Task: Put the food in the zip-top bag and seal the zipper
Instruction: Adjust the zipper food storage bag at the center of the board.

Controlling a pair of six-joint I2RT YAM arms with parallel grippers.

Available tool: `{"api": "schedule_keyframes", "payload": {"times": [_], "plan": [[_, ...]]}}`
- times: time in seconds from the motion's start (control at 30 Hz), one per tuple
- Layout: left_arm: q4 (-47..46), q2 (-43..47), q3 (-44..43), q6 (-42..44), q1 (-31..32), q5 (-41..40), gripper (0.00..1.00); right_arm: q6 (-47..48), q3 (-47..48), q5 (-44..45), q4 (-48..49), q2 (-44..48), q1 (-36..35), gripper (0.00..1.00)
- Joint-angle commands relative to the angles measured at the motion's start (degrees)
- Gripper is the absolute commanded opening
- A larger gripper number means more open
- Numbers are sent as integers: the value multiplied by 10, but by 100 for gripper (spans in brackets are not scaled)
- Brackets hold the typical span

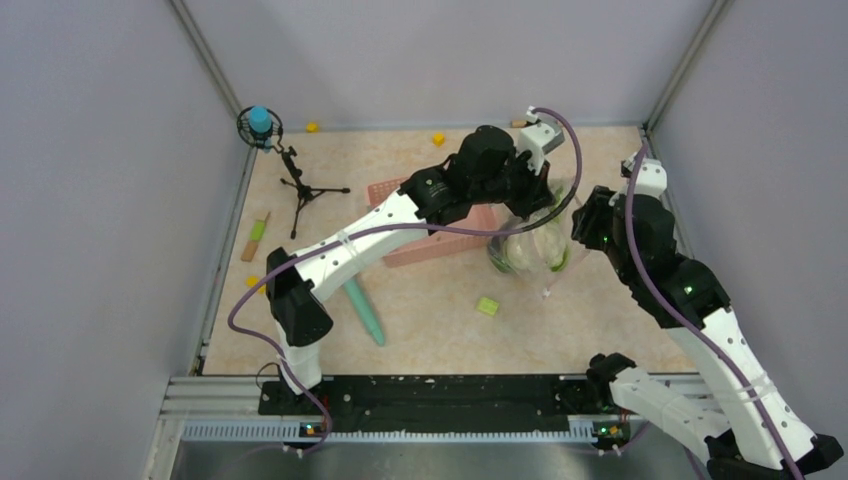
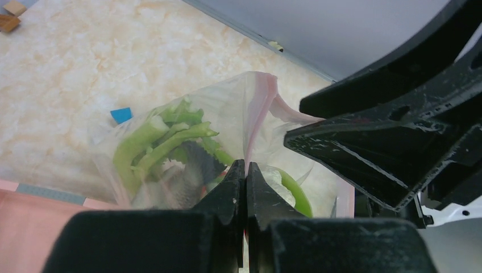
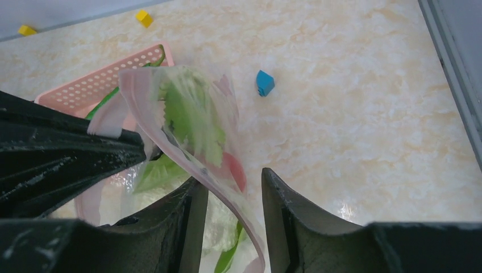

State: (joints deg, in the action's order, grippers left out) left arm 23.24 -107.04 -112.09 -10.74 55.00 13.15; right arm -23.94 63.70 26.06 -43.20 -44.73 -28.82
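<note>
Clear plastic of the zip-top bag (image 1: 530, 245) is standing bunched on the table (image 1: 420, 335), just beside the pink basket (image 1: 450, 250), at the basket's 3 o'clock in the top view. The food (image 2: 165, 145), green leafy pieces with a red patch, is lying inside the bag. The zipper (image 2: 258, 108), a pinkish strip, is running along the raised mouth. The left gripper (image 2: 245, 168) is pinching this strip, its fingers pressed together. The right gripper (image 3: 232, 176) is standing with fingers apart, the bag's edge passing loosely between them. A yellow-green block (image 1: 487, 306) is lying at the bag's 7 o'clock, and a teal stick (image 1: 365, 312) at the basket's 7 o'clock.
</note>
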Motion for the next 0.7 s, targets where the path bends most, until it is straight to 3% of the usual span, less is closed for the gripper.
{"api": "schedule_keyframes", "payload": {"times": [0.0, 0.07, 0.17, 0.2, 0.23, 0.3, 0.33, 0.37, 0.5, 0.67], "plan": [[-2, 7, -26, 32, -2, 49, 0, 29, 33, -9, 41, -11, 0, 40], [3, 7, -28, 41, -1, 63, 0, 34, 30, -10, 50, -15, 0, 36], [11, 8, -32, 50, -1, 75, 0, 34, 32, -9, 61, -24, 0, 6], [15, 7, -35, 52, -1, 76, 7, 28, 37, -4, 63, -26, 0, 0], [18, 7, -39, 49, -1, 74, 20, 18, 43, 7, 61, -30, 0, 0], [28, 9, -48, 31, -2, 64, 54, -12, 75, 47, 38, -45, 0, 0], [30, 14, -48, 30, -2, 64, 80, -24, 94, 70, 22, -56, 0, 0], [30, 22, -44, 30, -2, 57, 95, -34, 111, 88, 6, -65, 0, 0], [25, 75, -6, 38, -17, -25, 97, -48, 141, 96, -17, -80, 0, 0], [-52, 159, 115, 7, -121, 23, 97, -65, 159, 119, -46, -76, 0, 0]]}}
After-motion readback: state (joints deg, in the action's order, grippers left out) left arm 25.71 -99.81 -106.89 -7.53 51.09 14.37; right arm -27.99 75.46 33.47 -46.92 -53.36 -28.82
